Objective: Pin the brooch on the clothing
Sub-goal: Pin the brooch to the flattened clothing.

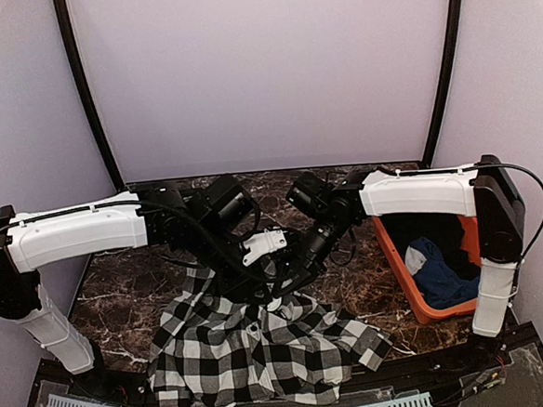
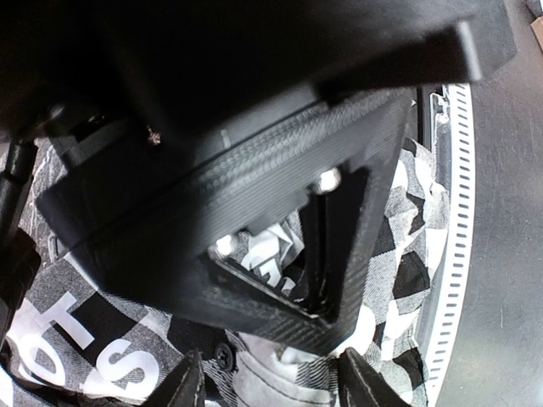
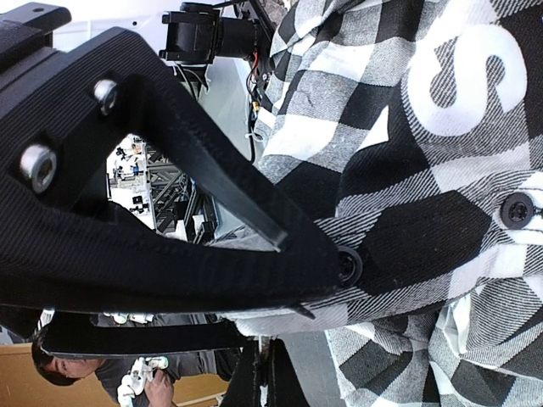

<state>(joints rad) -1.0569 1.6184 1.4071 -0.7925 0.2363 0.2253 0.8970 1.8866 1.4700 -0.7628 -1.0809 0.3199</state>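
The checked shirt lies crumpled at the near edge of the bench, one fold drawn upward; the right pincer is clamped on its buttoned edge; the left pincer stands apart, straddling a fold.

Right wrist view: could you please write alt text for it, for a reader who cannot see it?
Black fingers of the right gripper pinch a folded edge of the black-and-white checked flannel shirt beside a small black button. White block lettering shows on the cloth at upper right.
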